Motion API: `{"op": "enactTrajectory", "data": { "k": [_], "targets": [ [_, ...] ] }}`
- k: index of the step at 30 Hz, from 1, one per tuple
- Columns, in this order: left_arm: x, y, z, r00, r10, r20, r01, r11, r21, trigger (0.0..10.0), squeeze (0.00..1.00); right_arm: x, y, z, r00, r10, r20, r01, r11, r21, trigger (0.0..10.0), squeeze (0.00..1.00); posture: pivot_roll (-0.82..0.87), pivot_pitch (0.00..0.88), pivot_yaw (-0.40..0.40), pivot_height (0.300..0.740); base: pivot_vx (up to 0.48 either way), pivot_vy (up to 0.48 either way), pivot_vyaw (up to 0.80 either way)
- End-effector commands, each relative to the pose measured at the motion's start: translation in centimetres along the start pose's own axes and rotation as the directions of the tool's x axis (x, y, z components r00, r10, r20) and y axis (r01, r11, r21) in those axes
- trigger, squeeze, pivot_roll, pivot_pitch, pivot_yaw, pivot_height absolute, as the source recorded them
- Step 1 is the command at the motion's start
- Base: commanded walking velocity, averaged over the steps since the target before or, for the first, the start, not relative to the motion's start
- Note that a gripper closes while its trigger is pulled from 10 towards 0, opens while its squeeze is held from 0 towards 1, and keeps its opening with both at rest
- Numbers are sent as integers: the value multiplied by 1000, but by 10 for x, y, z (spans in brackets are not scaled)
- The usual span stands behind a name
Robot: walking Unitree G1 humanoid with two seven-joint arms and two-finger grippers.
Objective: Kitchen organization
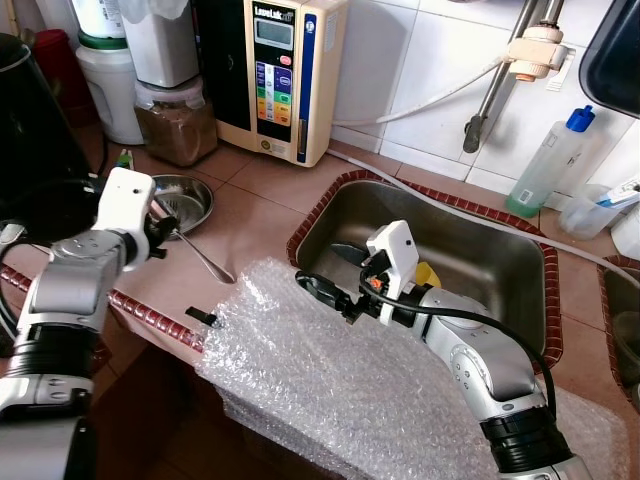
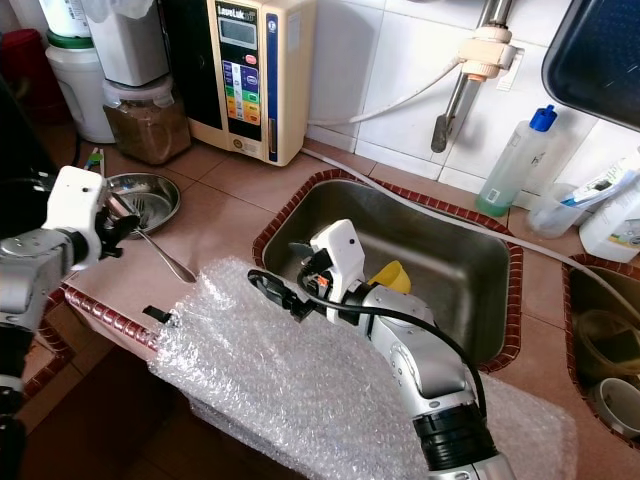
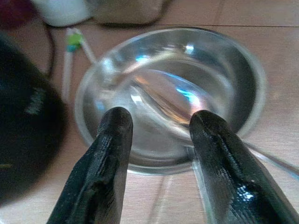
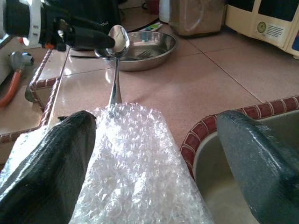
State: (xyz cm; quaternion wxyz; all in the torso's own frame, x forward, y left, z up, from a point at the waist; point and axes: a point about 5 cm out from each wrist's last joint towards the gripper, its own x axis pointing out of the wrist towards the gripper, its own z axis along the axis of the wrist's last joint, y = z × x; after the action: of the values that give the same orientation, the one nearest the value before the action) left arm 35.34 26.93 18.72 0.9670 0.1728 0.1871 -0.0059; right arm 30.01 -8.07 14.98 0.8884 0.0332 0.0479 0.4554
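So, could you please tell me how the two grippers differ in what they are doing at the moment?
The left gripper holds a spoon by its bowl end above the counter, next to the steel dish; the right gripper holds nothing. The left fingers pinch; the right fingers are spread, over the bubble wrap beside the sink.

Head views look down; wrist views sit close, sharing the bowl [image 3: 170,93].

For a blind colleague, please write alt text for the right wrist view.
The right gripper is open over bubble wrap; beyond it a spoon is lifted by the left gripper near a steel bowl on the tiled counter.
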Motion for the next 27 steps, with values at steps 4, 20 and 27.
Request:
{"op": "enactTrajectory", "data": {
  "k": [4, 20, 27],
  "targets": [
    [-3, 13, 8, 998, 59, 13, -60, 997, 55, 10000, 1000, -2, -1, -2, 1000, 0, -1, 0, 1000, -2, 10000, 0, 0, 0, -74, 740, 0, 0, 0],
    [-3, 2, 12, 979, 171, 112, -172, 985, 3, 10000, 1000, -4, -1, 0, 1000, 8, 2, -8, 1000, -5, 10000, 0, -3, 0, -78, 740, 0, 0, 0],
    [-4, -4, 24, 941, 262, 215, -265, 964, -16, 10000, 1000, -3, -2, 0, 1000, 5, 1, -5, 1000, -6, 10000, 0, -4, 0, -75, 740, 0, 0, 0]
  ]
}}
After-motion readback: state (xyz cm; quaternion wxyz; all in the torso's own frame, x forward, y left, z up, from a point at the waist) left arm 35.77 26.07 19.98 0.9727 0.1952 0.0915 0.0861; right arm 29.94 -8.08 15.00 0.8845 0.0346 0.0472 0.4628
